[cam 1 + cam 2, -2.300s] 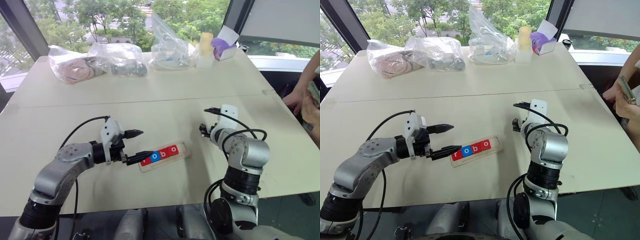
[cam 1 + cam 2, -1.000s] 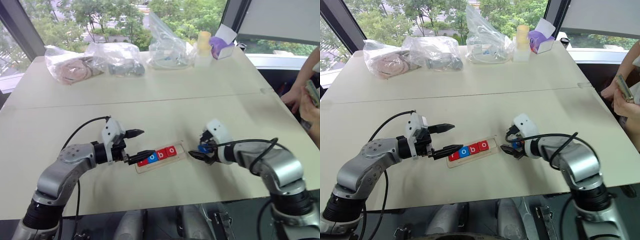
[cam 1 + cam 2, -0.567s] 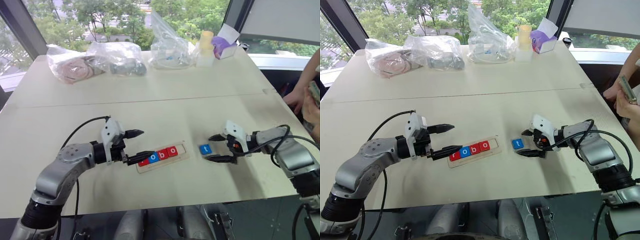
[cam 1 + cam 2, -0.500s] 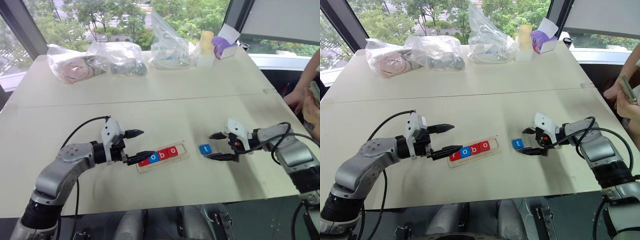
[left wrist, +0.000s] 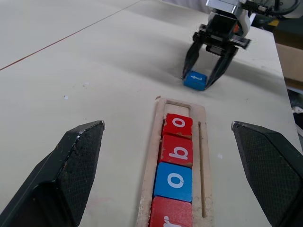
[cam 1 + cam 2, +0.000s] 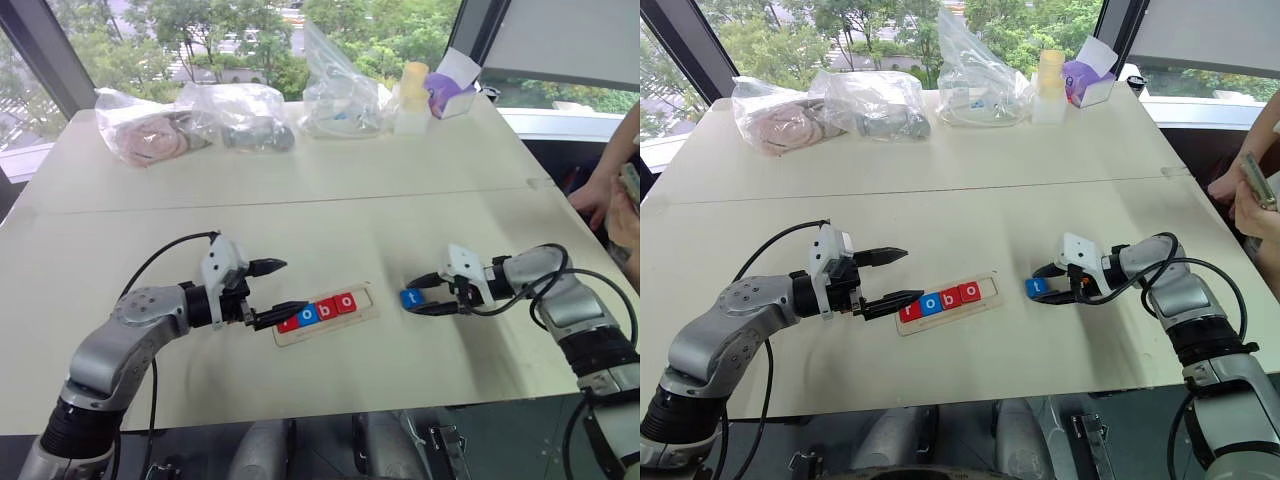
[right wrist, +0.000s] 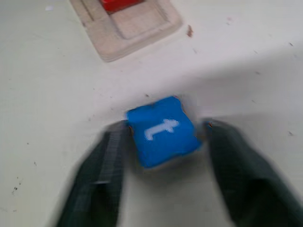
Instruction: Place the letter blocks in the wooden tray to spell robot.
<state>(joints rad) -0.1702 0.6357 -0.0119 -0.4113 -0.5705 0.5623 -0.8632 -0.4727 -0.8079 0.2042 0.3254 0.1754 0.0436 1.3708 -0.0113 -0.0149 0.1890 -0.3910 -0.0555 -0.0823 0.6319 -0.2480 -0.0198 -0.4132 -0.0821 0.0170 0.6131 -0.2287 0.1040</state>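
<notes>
The wooden tray (image 6: 365, 297) lies on the table and holds four letter blocks (image 6: 318, 309) reading r, o, b, o; its right end slot (image 5: 177, 109) is bare. A blue t block (image 6: 411, 297) rests on the table just right of the tray. My right gripper (image 6: 1038, 286) comes in from the right, closing on this t block (image 7: 162, 130), with a finger on either side. My left gripper (image 6: 290, 287) is open at the tray's left end, and the tray (image 5: 149, 165) lies below its fingers (image 5: 75, 165).
Several clear plastic bags (image 6: 235, 115), a yellow-capped bottle (image 6: 411, 95) and a purple box (image 6: 447, 90) sit along the far edge. A person's hand with a phone (image 6: 1252, 190) is at the right edge. A seam (image 6: 300, 205) crosses the table.
My right gripper has moved left onto the blue t block and is closing on it. The left gripper, tray and the blocks in it have not moved.
</notes>
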